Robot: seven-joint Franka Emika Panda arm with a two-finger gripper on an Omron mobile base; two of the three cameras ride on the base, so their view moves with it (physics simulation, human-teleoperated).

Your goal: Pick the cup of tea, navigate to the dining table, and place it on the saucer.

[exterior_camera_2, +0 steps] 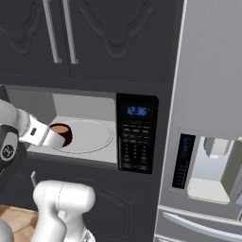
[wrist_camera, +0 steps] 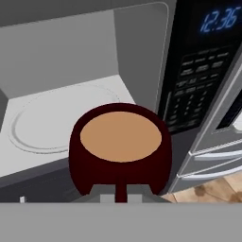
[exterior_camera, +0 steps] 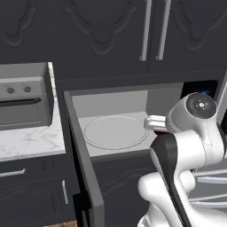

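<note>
Microwave [exterior_camera_2: 85,134] with its door [exterior_camera: 84,164] swung open sits under dark cabinets [exterior_camera_2: 85,38]; we read 12:36 on its blue clock [exterior_camera_2: 137,111]. Our gripper [exterior_camera_2: 56,138] is clamped on the cup of tea [wrist_camera: 120,146] at the microwave's front edge, beside the pale turntable [exterior_camera: 116,131].

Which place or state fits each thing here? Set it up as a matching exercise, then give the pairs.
Things:
1. small dark red-brown cup of tea
2. large pale round turntable plate
3. dark microwave door
4. blue clock digits

Places or states:
A. swung open to the left of the cavity
B. on the dark control panel right of the cavity
C. held in the shut claw at the cavity's front
D. lying flat on the microwave floor

Pairs: 1-C, 2-D, 3-A, 4-B
</note>
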